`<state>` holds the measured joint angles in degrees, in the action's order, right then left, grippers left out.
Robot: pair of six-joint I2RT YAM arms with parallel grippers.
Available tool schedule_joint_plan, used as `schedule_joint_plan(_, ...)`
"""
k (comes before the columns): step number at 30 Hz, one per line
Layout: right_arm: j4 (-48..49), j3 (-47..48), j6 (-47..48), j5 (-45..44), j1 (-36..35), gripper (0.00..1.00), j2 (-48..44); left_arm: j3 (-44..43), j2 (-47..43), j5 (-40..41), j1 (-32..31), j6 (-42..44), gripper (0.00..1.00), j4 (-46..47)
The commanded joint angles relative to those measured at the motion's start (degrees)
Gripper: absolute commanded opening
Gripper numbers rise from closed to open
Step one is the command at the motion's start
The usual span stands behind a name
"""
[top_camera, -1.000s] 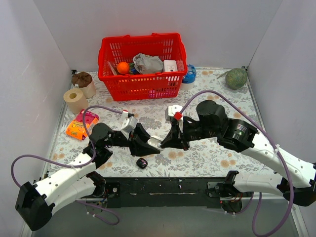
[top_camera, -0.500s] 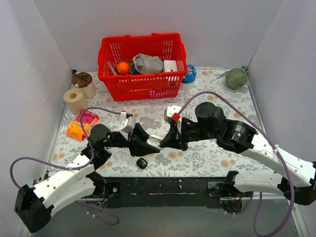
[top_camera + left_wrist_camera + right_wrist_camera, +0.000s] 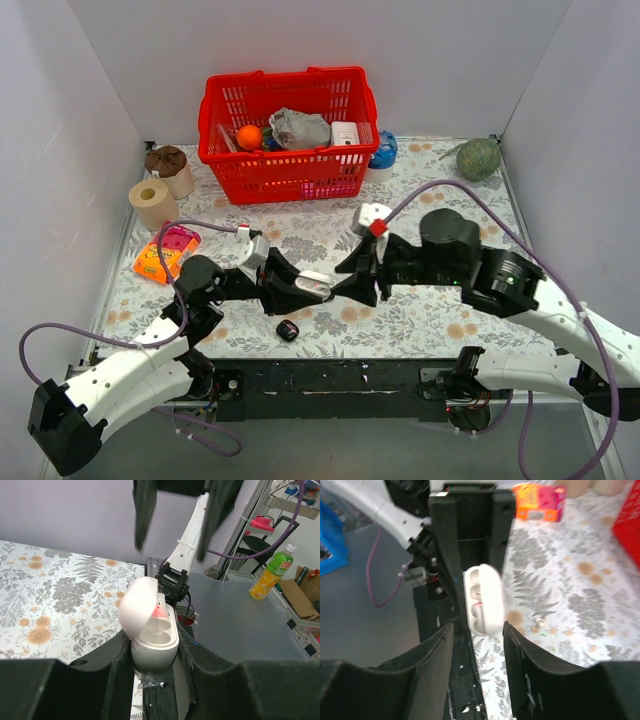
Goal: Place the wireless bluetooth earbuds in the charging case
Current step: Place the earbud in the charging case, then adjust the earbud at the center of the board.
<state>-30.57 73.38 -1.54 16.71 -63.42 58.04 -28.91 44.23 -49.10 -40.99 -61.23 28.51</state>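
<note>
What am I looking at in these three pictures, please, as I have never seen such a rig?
Two robot arms are bolted to a table. One picture comes from a camera overhead; the other two from cameras on each wrist. The left gripper clamps an open white case; the right gripper faces it, jaws apart, holding nothing. On the table lie a red basket, a paper roll, an orange box and a small black case.

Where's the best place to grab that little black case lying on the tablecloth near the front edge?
Probably grip the small black case across its rounded body, coming straight down from above: it lies flat on the cloth with nothing touching it.
</note>
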Motion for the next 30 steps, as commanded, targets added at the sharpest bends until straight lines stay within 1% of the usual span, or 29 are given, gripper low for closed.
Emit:
schedule_joint_plan(1, 5.2, 1.0, -2.5, -14.2, 0.1, 0.52, -9.0, 1.0, -3.5, 2.2, -0.1, 1.7, 0.00, -2.0)
schedule_joint_plan(2, 6.7, -1.2, -3.0, -21.0, 0.1, 0.52, -12.2, 1.2, -4.2, 3.0, -0.2, 1.8, 0.00, -2.9)
schedule_joint_plan(3, 8.1, -3.8, -4.1, -23.7, 0.1, 0.50, -13.6, 1.5, -6.2, 4.9, -0.1, 1.8, 0.00, -4.5)
schedule_joint_plan(4, 10.1, -9.6, -4.2, -25.7, 0.1, 0.50, -14.5, 1.8, -7.2, 5.8, -0.2, 1.7, 0.00, -5.0)
schedule_joint_plan(5, 10.3, -11.8, -4.7, -28.6, 0.2, 0.50, -14.2, 2.1, -8.6, 6.8, -0.2, 1.5, 0.00, -5.4)
schedule_joint_plan(6, 10.4, -13.9, -5.5, -29.6, 0.2, 0.50, -13.1, 2.7, -10.8, 8.1, -0.1, 1.2, 0.00, -6.4)
schedule_joint_plan(8, 11.6, -19.2, -6.7, -28.8, 0.5, 0.49, -8.2, 2.9, -13.1, 9.8, -0.2, 1.2, 0.00, -7.8)
schedule_joint_plan(9, 13.2, -20.9, -7.2, -27.9, 0.6, 0.44, -6.3, 3.1, -15.0, 10.4, -0.2, 1.1, 0.00, -8.9)
schedule_joint_plan(10, 15.3, -24.6, -8.2, -26.8, 0.7, 0.42, -4.7, 3.1, -15.9, 11.5, -0.2, 1.1, 0.00, -9.3)
schedule_joint_plan(11, 20.2, -26.1, -8.6, -24.6, 0.8, 0.41, -1.4, 3.2, -16.6, 11.8, -0.2, 1.1, 0.00, -9.8)
schedule_joint_plan(13, 24.5, -28.4, -9.3, -23.2, 0.9, 0.38, 2.2, 2.9, -18.0, 12.7, -0.2, 1.2, 0.00, -11.1)
schedule_joint_plan(14, 28.2, -29.3, -9.4, -21.4, 1.1, 0.37, 6.4, 2.7, -18.4, 12.8, -0.2, 1.3, 0.00, -12.0)
schedule_joint_plan(16, 30.0, -28.7, -8.9, -19.5, 1.2, 0.35, 10.9, 2.5, -19.1, 13.0, -0.2, 1.4, 0.00, -12.6)
schedule_joint_plan(17, 31.6, -27.4, -8.8, -18.7, 1.2, 0.33, 15.3, 2.5, -19.2, 13.1, -0.2, 1.3, 0.00, -13.0)
schedule_joint_plan(20, 34.6, -25.8, -8.7, -17.2, 2.2, 0.32, 22.1, 2.5, -20.1, 13.3, -0.2, 1.4, 0.00, -14.2)
schedule_joint_plan(23, 38.6, -25.2, -10.5, -13.3, 4.9, 0.32, 26.7, 2.3, -20.9, 14.0, -0.2, 1.8, 0.00, -15.8)
schedule_joint_plan(25, 41.1, -24.9, -11.5, -11.8, 6.6, 0.35, 28.8, 2.3, -21.5, 14.2, -0.2, 2.0, 0.00, -16.5)
schedule_joint_plan(26, 41.9, -24.7, -12.1, -10.7, 8.4, 0.40, 30.8, 2.3, -21.7, 14.5, -0.2, 2.2, 0.00, -17.3)
schedule_joint_plan(30, 44.3, -22.9, -12.9, -7.7, 11.4, 0.48, 36.1, 2.3, -22.8, 15.2, -0.2, 3.0, 0.00, -18.7)
